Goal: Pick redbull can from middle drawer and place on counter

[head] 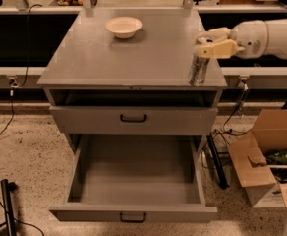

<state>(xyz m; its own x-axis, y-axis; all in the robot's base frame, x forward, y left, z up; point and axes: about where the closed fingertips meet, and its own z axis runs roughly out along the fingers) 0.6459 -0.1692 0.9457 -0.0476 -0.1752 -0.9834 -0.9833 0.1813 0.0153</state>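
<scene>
**Gripper (208,47) clamped on the redbull can (198,72) at the right front corner of the counter (133,58)**

Lowest in the frame, the middle drawer (133,213) is pulled out toward the camera. Its flat grey floor and its low front panel with the small dark handle are in plain sight. At the lower right, a cardboard box (259,168) with open flaps stands on the speckled floor (25,146) beside the cabinet.

Above the open drawer, the taller drawer front (133,119) with the black handle is closed.

On the counter, right of the middle of the frame, the can is upright, close to the front edge (I cannot tell if its base touches the surface or is just over it). The cream fingers grip the top of the can from the side. The white arm (269,36) comes in from the right edge of the frame.

Further back, a cream bowl (123,26) sits near the rear of the counter, left of the middle and well apart from the can. Behind the cabinet, a long pale bench (133,9) with dark panels runs across the top of the frame.
</scene>
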